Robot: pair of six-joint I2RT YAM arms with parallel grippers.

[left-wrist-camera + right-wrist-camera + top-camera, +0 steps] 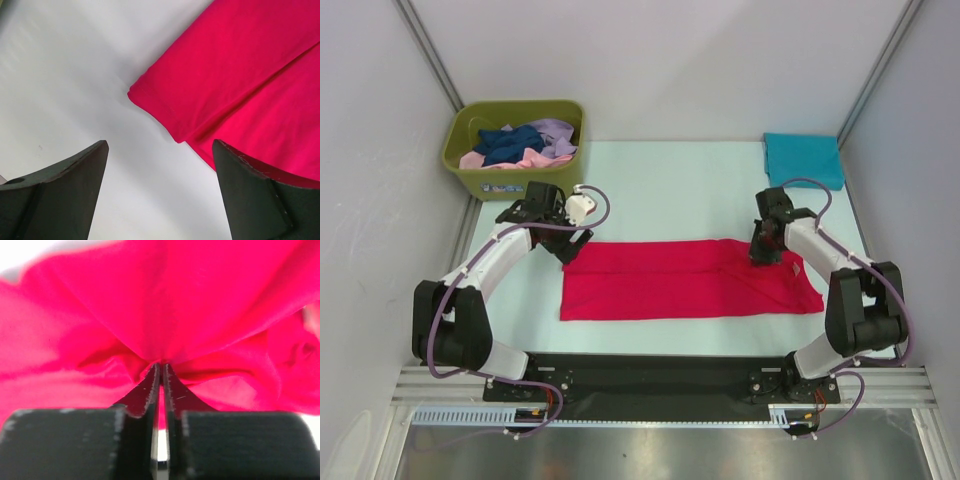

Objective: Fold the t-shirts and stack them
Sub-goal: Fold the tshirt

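Observation:
The bright red t-shirt [680, 280] lies folded into a long band across the table's middle. My right gripper [761, 257] is shut on its upper right edge; in the right wrist view [161, 365] the red cloth [165, 305] bunches up from the pinched jaws. My left gripper [570, 243] is open and empty just above the shirt's upper left corner; in the left wrist view [160, 150] that folded corner [165, 112] lies ahead of the spread fingers [235, 165]. A folded teal t-shirt [803, 158] lies at the back right. Navy [508, 141], pink [525, 159] and lavender [556, 135] tees sit in the bin.
The olive-green plastic bin [510, 181] stands at the back left corner, just behind my left arm. Grey walls close in the table on both sides and at the back. A black base rail [650, 372] runs along the near edge.

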